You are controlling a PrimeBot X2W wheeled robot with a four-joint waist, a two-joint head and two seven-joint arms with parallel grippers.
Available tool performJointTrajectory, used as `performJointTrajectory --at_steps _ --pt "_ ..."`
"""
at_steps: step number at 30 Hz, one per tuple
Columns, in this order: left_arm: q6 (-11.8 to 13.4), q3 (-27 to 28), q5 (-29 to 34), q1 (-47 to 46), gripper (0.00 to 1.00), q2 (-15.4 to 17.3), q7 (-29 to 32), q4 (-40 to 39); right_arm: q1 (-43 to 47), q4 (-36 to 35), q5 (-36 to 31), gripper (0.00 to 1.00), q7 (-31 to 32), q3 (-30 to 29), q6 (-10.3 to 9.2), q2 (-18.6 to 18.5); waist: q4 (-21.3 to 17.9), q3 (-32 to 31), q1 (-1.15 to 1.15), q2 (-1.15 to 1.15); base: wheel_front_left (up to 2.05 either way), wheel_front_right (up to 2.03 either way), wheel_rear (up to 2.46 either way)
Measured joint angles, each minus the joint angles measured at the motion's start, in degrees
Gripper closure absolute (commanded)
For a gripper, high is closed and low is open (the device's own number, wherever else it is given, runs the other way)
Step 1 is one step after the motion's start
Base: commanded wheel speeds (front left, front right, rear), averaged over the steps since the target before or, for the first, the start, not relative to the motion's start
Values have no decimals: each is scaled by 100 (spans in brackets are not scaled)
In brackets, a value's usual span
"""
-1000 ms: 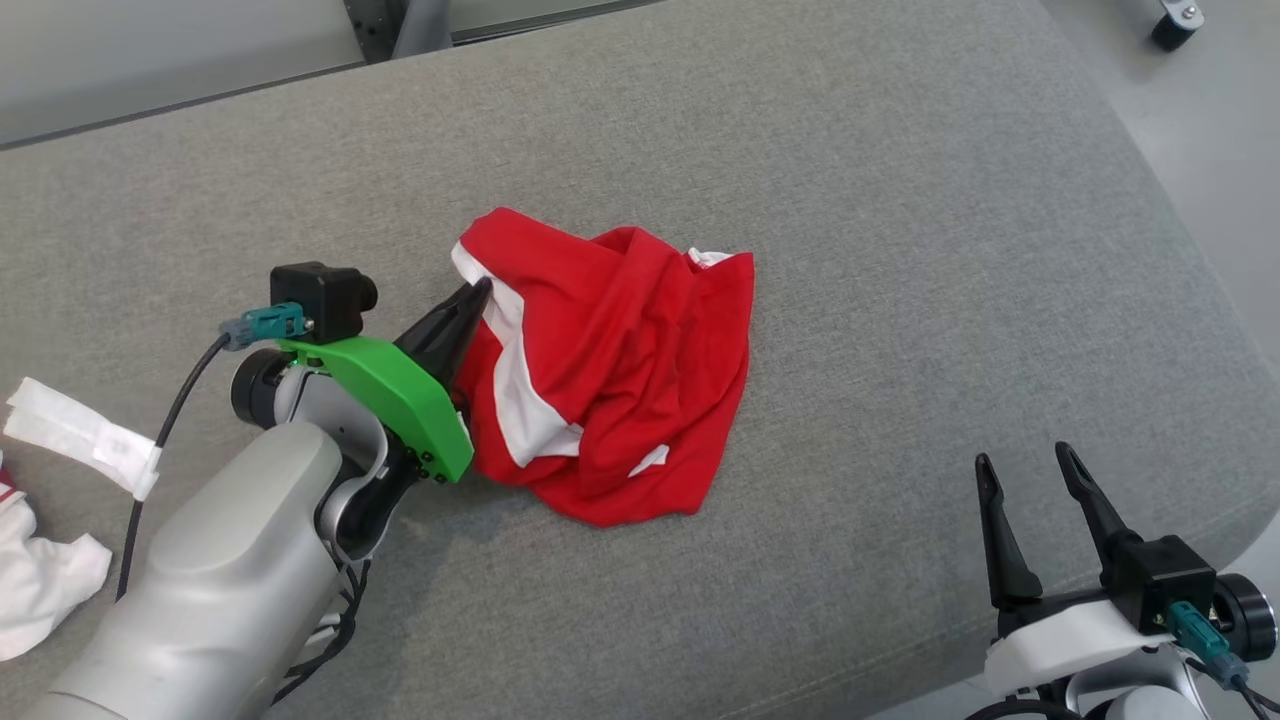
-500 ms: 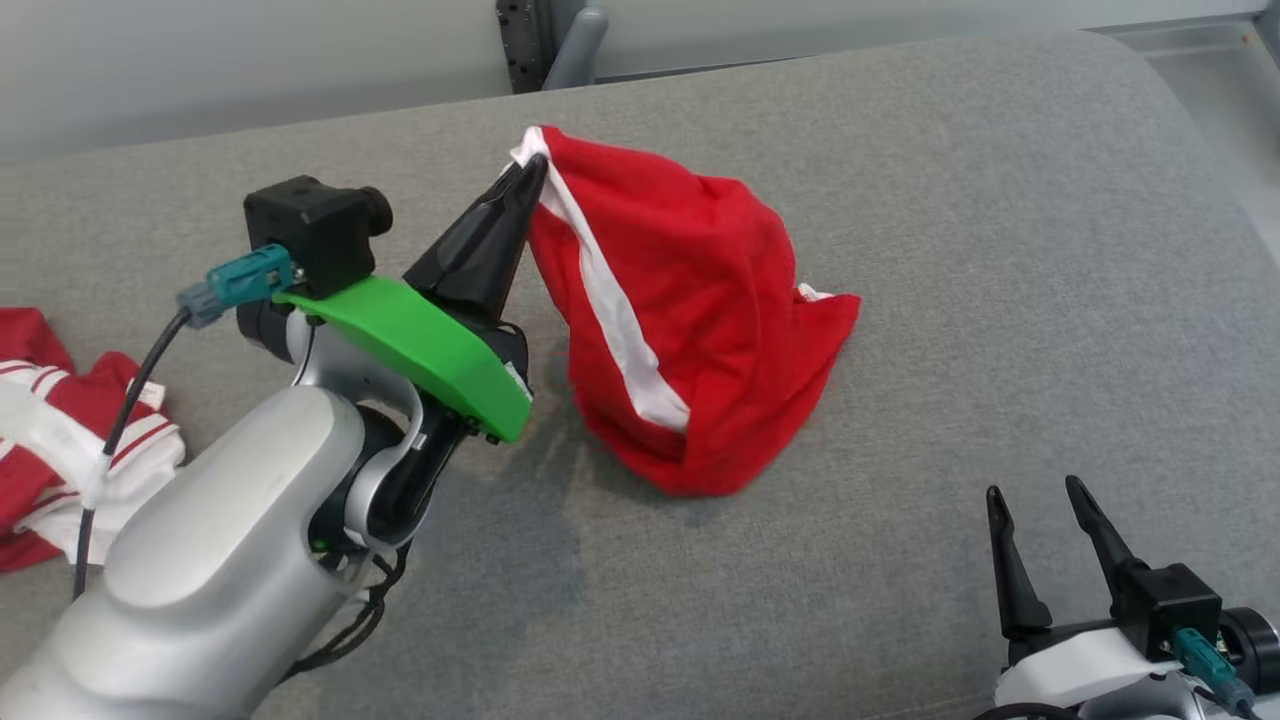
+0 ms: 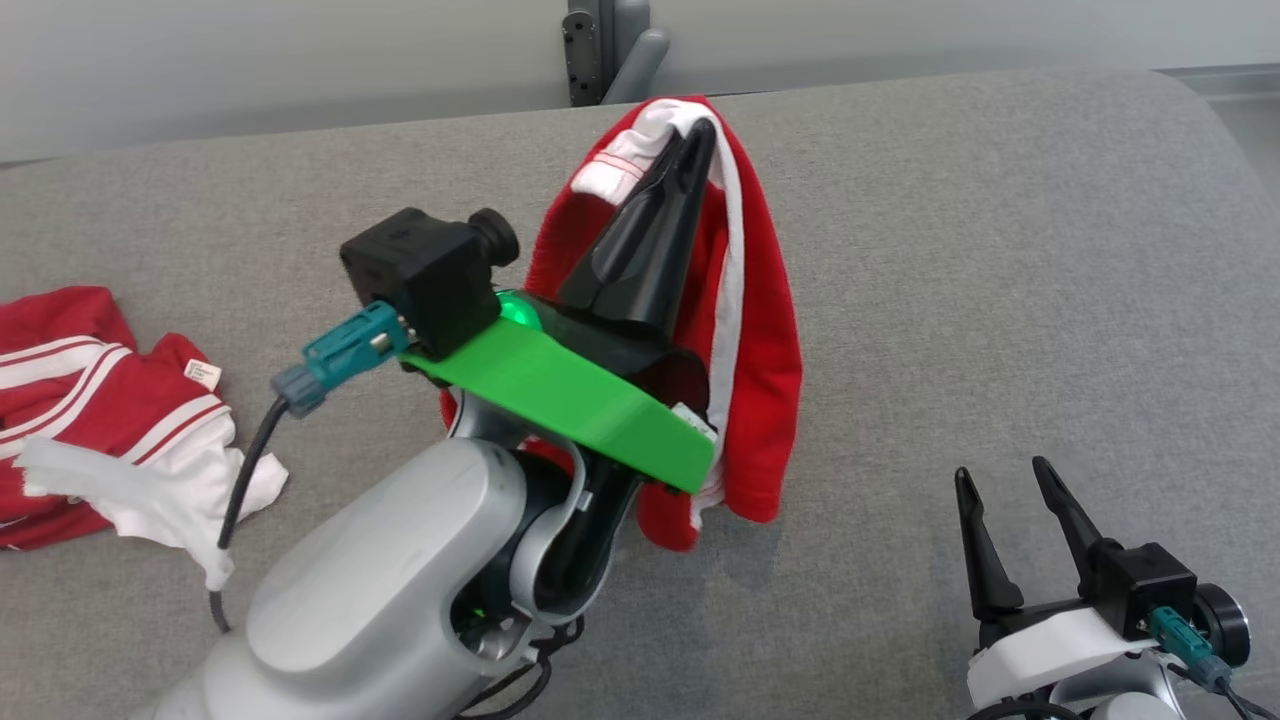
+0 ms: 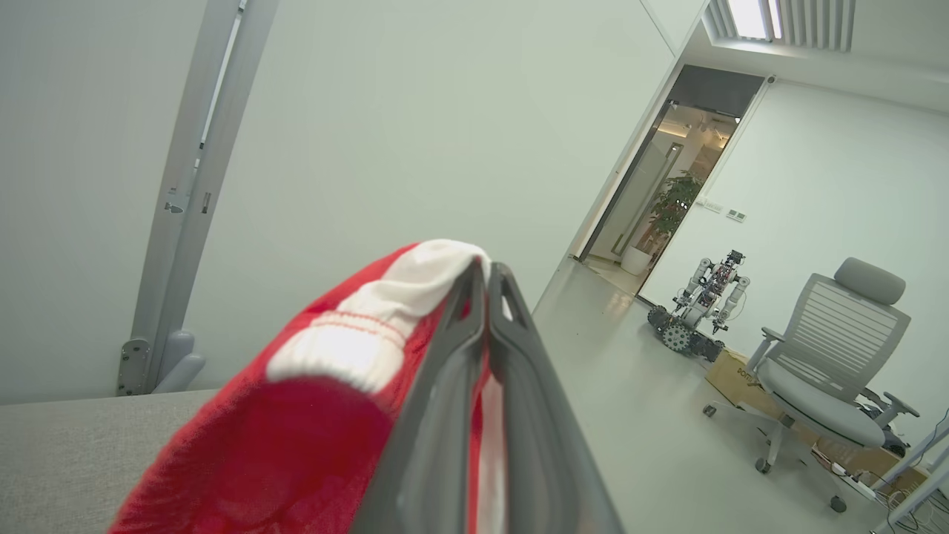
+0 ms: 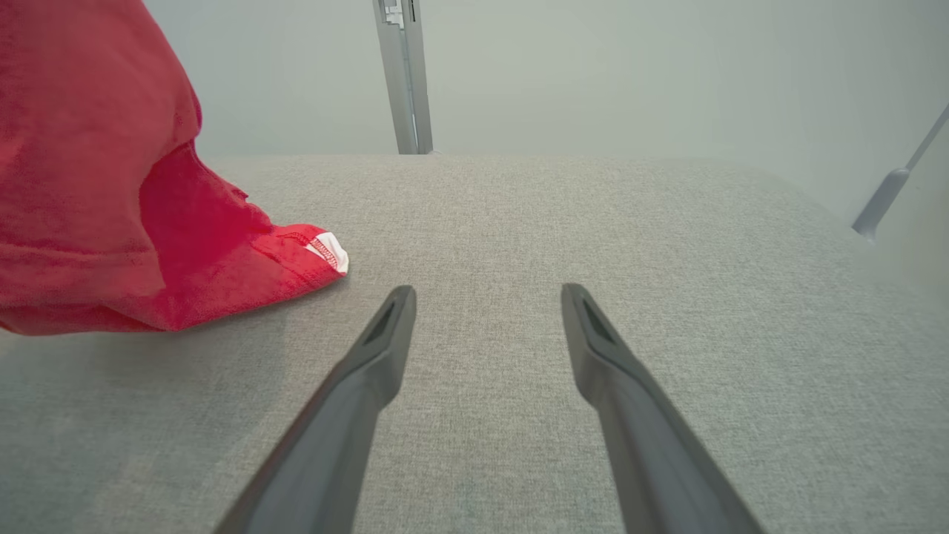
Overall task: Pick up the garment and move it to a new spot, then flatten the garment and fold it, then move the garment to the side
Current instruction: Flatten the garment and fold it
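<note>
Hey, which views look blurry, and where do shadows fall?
Left wrist view: red garment and jaws soft, near the lens; office chair beyond sharp. Head view: even light, faint shadow under the garment on the grey cushion. Right wrist view: cushion weave crisp.
</note>
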Motion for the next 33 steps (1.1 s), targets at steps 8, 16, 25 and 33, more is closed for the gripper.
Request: performJointTrajectory --at_steps 8,16,25,33 --pt "116 -86 82 -210 100 -749 -299 886 -130 67 176 0 0 104 0 -1 -445 211 0 0 0 0 0" --pt "-159 -299 -16 376 100 -823 -393 2772 -220 88 303 0 0 171 0 -3 -938 484 0 1 0 0 0" --pt "-593 -129 -346 867 100 -476 -438 3722 -70 97 196 0 0 -46 0 -3 -1004 589 0 1 0 0 0" --pt "-854 -77 -403 973 100 -826 -572 3842 -48 103 47 0 0 -14 0 0 -696 402 0 1 0 0 0"
